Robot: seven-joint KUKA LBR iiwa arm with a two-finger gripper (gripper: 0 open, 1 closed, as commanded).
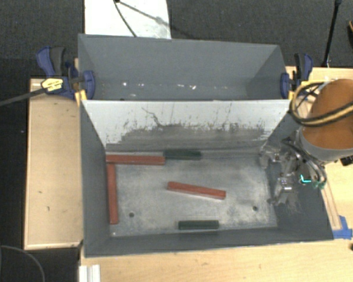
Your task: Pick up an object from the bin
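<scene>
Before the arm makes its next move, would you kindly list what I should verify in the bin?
1. Gripper clear of the bars: ok, it hangs by the bin's right wall.
2. Middle red-brown bar free all round: ok, alone on the floor.
3. Front dark green bar free: not ok, against the front wall.
4. Left red-brown bar and back red-brown bar free: not ok, along walls.
5. Back dark green bar free: not ok, at the back wall.
</scene>
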